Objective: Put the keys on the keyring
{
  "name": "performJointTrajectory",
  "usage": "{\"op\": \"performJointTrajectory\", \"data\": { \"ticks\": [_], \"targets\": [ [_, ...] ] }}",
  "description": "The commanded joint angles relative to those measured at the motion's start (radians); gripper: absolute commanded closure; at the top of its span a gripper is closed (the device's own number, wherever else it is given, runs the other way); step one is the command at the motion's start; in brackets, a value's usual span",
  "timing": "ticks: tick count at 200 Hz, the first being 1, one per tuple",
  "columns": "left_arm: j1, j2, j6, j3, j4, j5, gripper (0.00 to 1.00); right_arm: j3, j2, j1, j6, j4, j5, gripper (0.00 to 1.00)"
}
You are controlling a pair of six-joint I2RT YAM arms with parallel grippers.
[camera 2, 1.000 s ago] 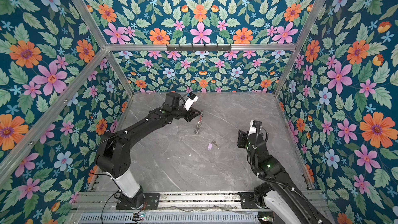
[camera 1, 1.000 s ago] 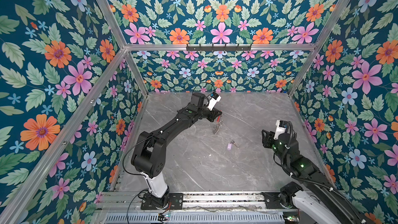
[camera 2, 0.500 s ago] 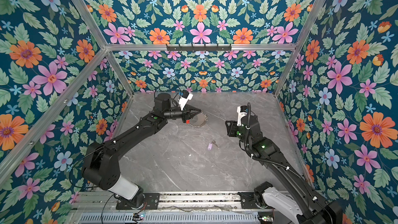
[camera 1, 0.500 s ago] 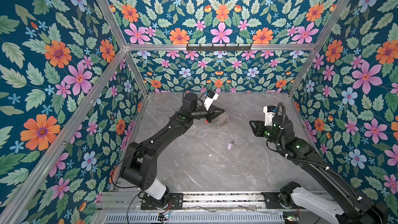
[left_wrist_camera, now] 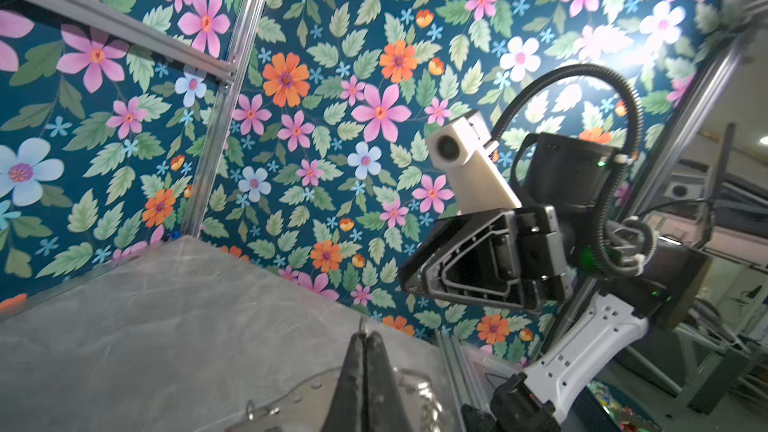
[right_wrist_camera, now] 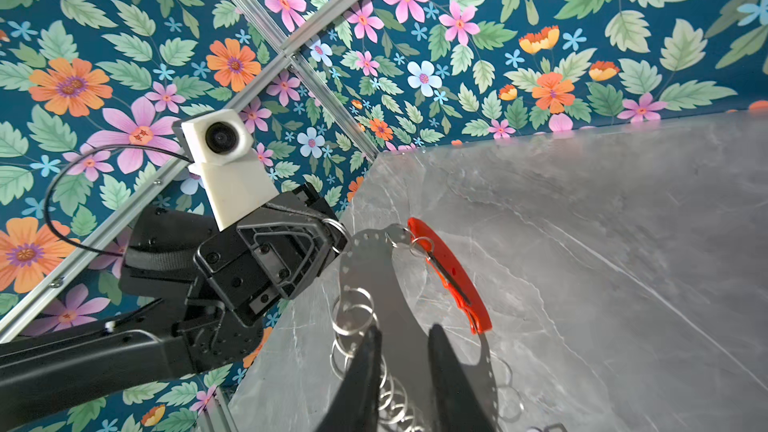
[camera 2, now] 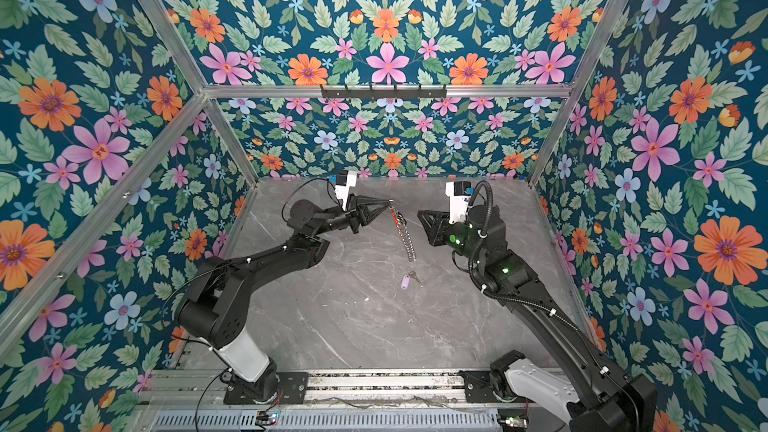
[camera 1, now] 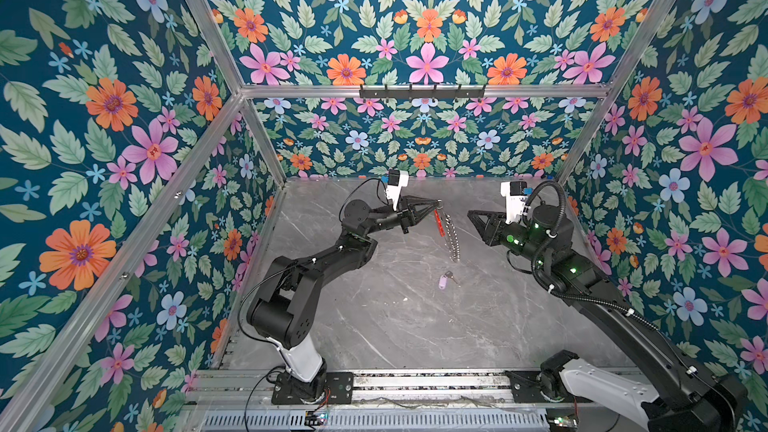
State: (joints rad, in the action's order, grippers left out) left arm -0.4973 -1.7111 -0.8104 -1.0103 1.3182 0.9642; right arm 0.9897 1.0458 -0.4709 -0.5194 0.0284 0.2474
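Left gripper (camera 1: 437, 202): pressed shut on the top ring of the keyring (camera 1: 452, 238), so the whole loop dangles off it above the table (camera 1: 390, 326). The red part (right_wrist_camera: 453, 280) sits up top and the silver rings (right_wrist_camera: 353, 317) trail down.
Right gripper (camera 1: 471, 214): jaws a bit apart with nothing in them. It's near the loop and pointing at it, not touching afaict.
Key (camera 1: 444, 281): the lilac-tag one lies flat on the table near the loop's low end, apart from both grippers. Can't spot the other key anywhere.
Step, my guess: the right side grabs the loop so it can't swing.
How I'd do it: go slow and close on the flat band (right_wrist_camera: 365, 272), not the loose rings, they'd just slip.
Watch out: the left grip is on one thin ring, so a sideways tug could twist it out.
Progress: no key on yet, early days.
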Motion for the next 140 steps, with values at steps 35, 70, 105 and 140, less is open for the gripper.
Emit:
{"op": "performJointTrajectory", "data": {
  "ticks": [35,70,105,140],
  "targets": [
    [0.0,-0.007,-0.151,0.009,0.223,-0.146,1.0,0.031,0.092,-0.011,-0.067,-0.144,0.05,0.82],
    [-0.001,-0.005,-0.178,0.046,0.247,-0.218,1.0,0.074,0.147,-0.039,-0.056,-0.191,0.066,0.82],
    [-0.001,-0.007,-0.226,0.055,0.292,-0.208,1.0,0.089,0.173,-0.041,-0.067,-0.275,0.087,0.79],
    [-0.001,-0.001,-0.239,0.053,0.297,-0.2,1.0,0.128,0.234,-0.041,-0.096,-0.323,0.172,0.72]
  ]
}}
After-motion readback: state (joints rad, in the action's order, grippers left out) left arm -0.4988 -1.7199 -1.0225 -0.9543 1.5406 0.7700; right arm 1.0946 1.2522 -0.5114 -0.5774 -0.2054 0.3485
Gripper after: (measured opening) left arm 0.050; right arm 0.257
